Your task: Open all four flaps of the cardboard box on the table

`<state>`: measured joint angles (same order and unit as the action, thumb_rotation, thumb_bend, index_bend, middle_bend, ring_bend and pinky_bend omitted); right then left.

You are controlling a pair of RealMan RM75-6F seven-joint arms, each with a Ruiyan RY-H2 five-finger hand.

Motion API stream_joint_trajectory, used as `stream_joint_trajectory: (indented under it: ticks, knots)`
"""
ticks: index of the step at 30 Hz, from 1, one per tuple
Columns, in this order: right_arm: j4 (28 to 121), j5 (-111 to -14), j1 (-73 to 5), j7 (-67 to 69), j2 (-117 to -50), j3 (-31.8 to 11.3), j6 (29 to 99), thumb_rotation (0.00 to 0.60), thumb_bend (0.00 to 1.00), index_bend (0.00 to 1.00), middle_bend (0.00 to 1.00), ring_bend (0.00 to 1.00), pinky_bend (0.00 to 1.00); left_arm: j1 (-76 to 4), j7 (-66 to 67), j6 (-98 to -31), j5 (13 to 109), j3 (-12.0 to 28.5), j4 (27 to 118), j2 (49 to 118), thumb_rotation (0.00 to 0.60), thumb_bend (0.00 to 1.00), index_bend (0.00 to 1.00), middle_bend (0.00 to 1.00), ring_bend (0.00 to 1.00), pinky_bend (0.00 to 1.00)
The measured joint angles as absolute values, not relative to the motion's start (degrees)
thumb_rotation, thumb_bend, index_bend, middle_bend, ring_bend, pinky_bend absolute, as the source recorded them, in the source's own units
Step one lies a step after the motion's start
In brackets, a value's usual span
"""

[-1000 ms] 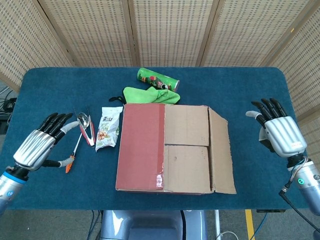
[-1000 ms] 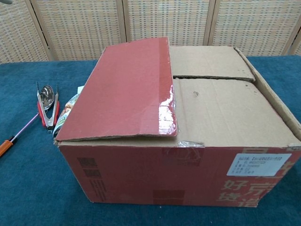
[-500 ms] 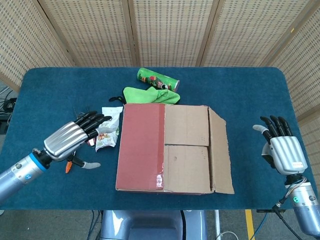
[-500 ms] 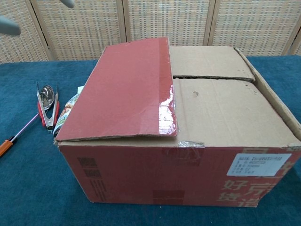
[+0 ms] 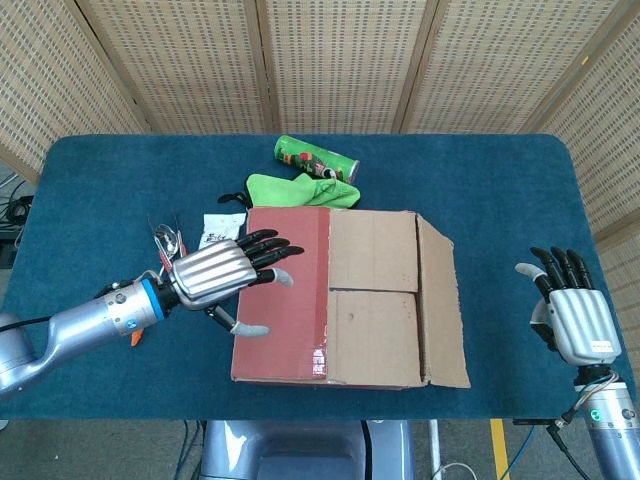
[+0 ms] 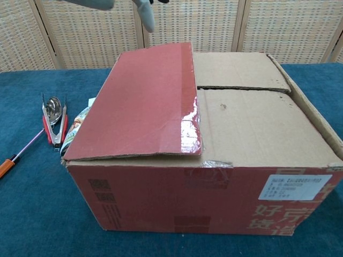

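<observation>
1. Bringing my left hand (image 5: 222,269) in over the cardboard box (image 5: 345,295) at table centre: a sec ago it hung at the left table edge, now its fingertips are above the red flap (image 5: 283,290). Fingers apart, nothing held; contact w/ flap I can't tell.
2. Meaning for task: I judge this the reach for the red flap. One already open; red flap lies closed, right flap (image 5: 442,305) folded outward.
3. Right hand (image 5: 574,312) has dropped back toward near right corner, fingers spread, empty.
4. Box: corrugated brown board, glossy red print and shiny tape strip, square-edged.
5. Around it: soft green cloth (image 5: 300,189) and green can (image 5: 316,158) on far side; snack packet (image 5: 215,230), metal tongs (image 6: 53,118), orange-handled spoon left; blue felt-like table (image 5: 500,180).
</observation>
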<state>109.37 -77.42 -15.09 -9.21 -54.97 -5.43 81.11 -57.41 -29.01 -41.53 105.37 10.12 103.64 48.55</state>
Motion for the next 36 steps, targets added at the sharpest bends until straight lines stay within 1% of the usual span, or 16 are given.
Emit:
stream_joint_trajectory:
  ticks: [8, 17, 30, 36]
  knots:
    - [108.9, -77.5, -14.0, -7.9, -54.4, -5.8, 81.5, 0.600, 1.00, 0.23, 0.11, 0.00, 0.00, -65.1, -28.2, -34.3, 101.2, 11.7, 100.6, 55.3, 0.087, 0.24, 0.29, 0.05, 0.00, 0.00]
    - [108.4, -77.5, -13.0, -6.7, -53.9, -6.0, 81.5, 0.600, 1.00, 0.23, 0.11, 0.00, 0.00, -70.0, -24.3, -29.3, 95.4, 12.8, 96.9, 61.7, 0.088, 0.24, 0.29, 0.07, 0.00, 0.00]
    - [107.6, -77.2, -11.5, -4.9, -53.5, -6.3, 81.8, 0.600, 1.00, 0.23, 0.11, 0.00, 0.00, -73.8, -15.5, -23.9, 87.2, 12.6, 95.2, 65.7, 0.087, 0.24, 0.29, 0.07, 0.00, 0.00]
    - [107.5, -77.2, -11.1, -4.5, -53.4, -6.2, 81.5, 0.600, 1.00, 0.23, 0.11, 0.00, 0.00, -74.6, -12.1, -22.7, 84.4, 11.9, 95.0, 66.7, 0.086, 0.24, 0.29, 0.10, 0.00, 0.00]
